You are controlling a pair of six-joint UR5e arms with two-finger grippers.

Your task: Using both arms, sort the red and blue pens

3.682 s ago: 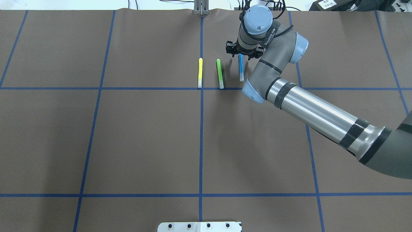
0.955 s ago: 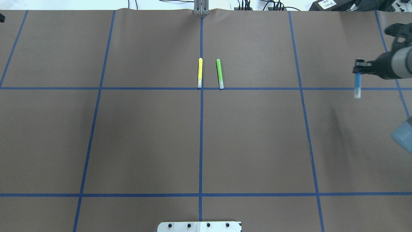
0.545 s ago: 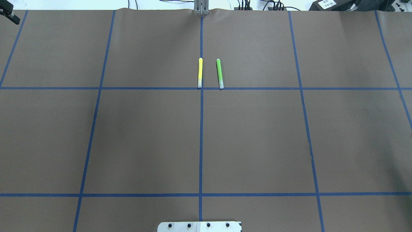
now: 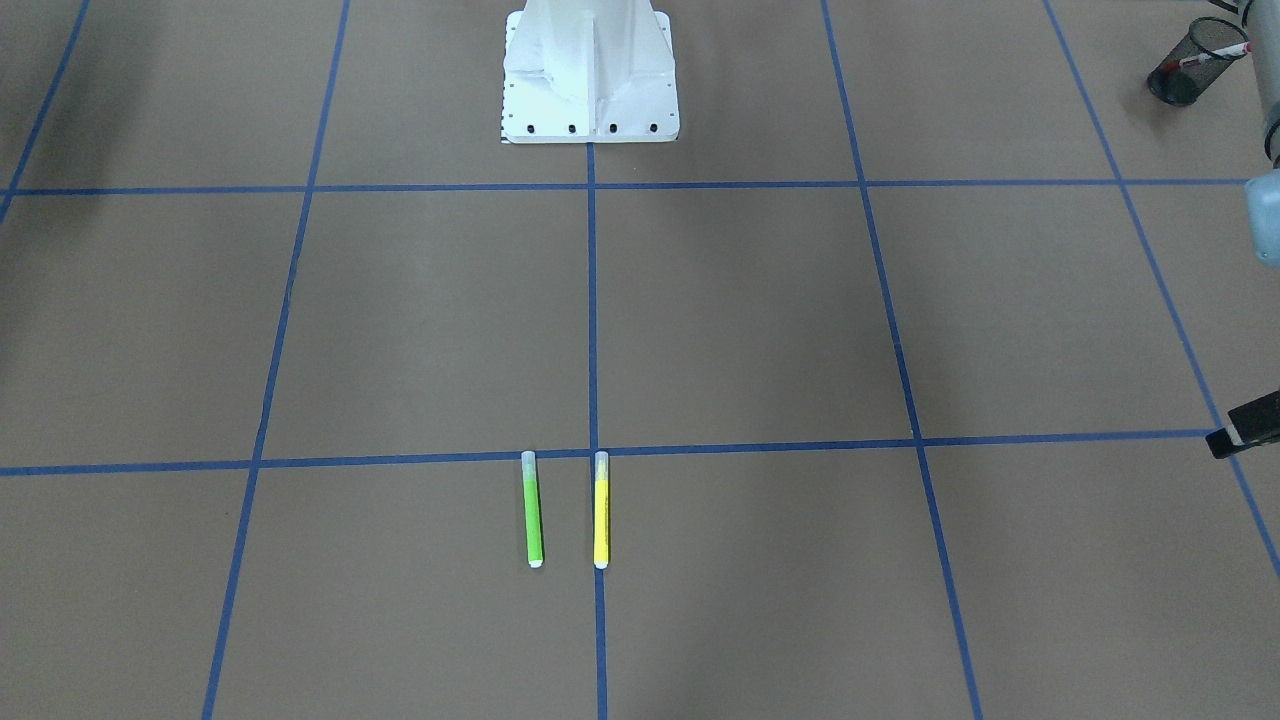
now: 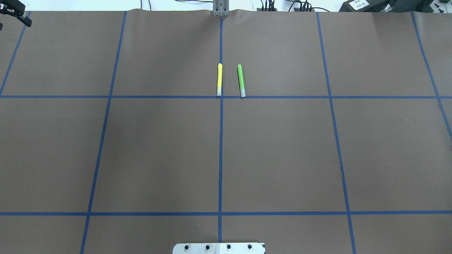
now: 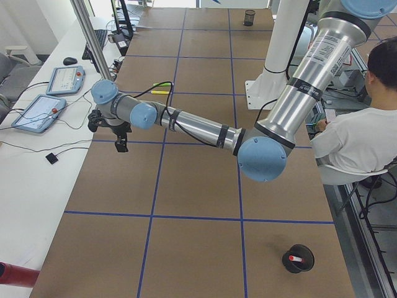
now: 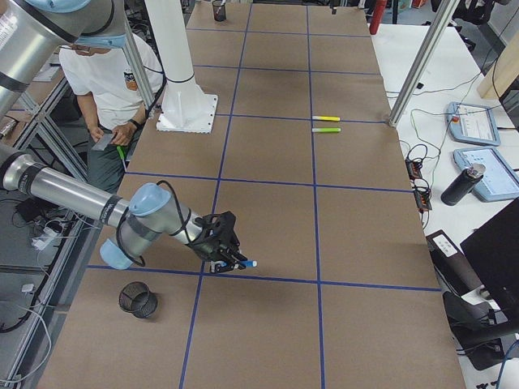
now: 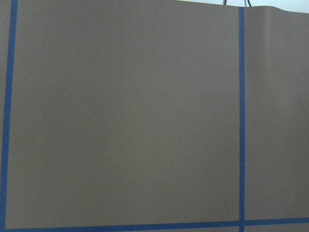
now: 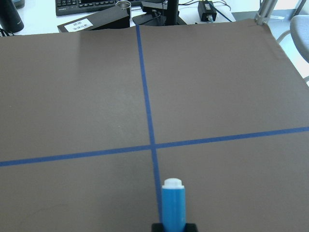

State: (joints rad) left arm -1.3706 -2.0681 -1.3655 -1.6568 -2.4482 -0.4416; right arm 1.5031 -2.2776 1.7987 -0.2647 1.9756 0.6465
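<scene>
The blue pen (image 9: 173,203) juts forward out of my right gripper (image 9: 174,228), which is shut on it. From the right side, that gripper (image 7: 229,261) hovers well above the table with the blue pen (image 7: 246,264), a little beyond a black mesh cup (image 7: 138,300). The red pen (image 6: 296,258) stands in another black mesh cup (image 6: 298,259) at the left end, also seen as red pen (image 4: 1215,51) in cup (image 4: 1183,72). My left gripper (image 6: 120,144) hangs over the far left part of the table; its fingers are wide open and empty.
A yellow marker (image 5: 219,79) and a green marker (image 5: 241,80) lie side by side mid-table at the far side. The white robot base (image 4: 590,70) stands at the near edge. A seated person (image 6: 360,136) is behind the base. Tablets and cables lie beyond the far edge.
The right arm carried the blue pen off the markers' row and out of the overhead view to the right. The left gripper's black tip has edged into the top left corner.
</scene>
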